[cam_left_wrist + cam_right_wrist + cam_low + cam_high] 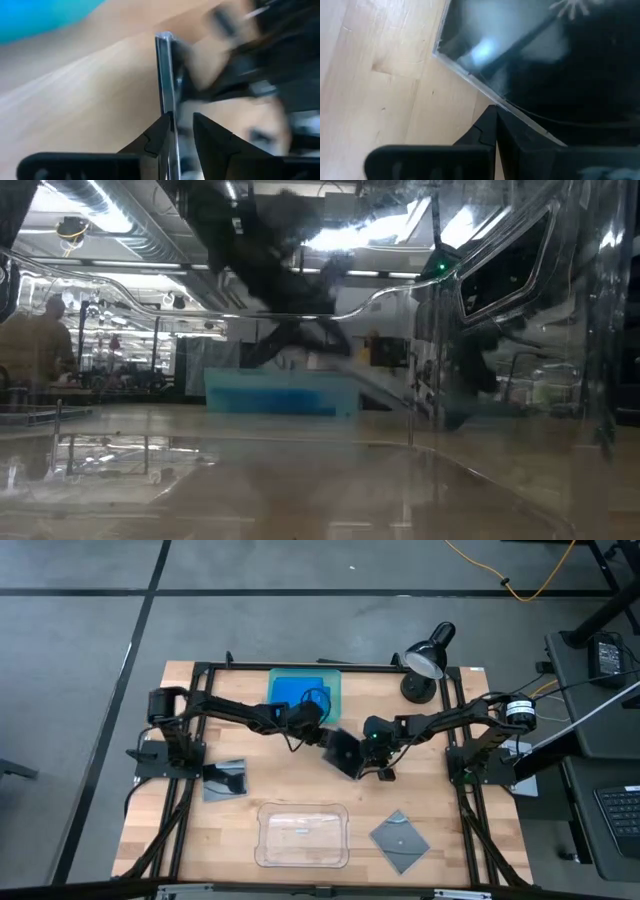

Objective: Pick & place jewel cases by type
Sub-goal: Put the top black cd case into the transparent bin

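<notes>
Hanging above the table's middle, a dark grey jewel case (343,752) is pinched by the left gripper (322,732) from beside the teal tray (330,690), the right gripper (366,746) shut and empty opposite. Its edge (165,75) is clamped between dark fingers (155,140).

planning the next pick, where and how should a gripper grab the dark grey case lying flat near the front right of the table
Grip the dark grey case across its thin edge at a corner. It lies flat on the table, turned diamond-wise, so no face can be pinched from above; probably tip or slide it first. Come from the right arm's side, where the space around it looks open; the clear tray lies on the other side.
</notes>
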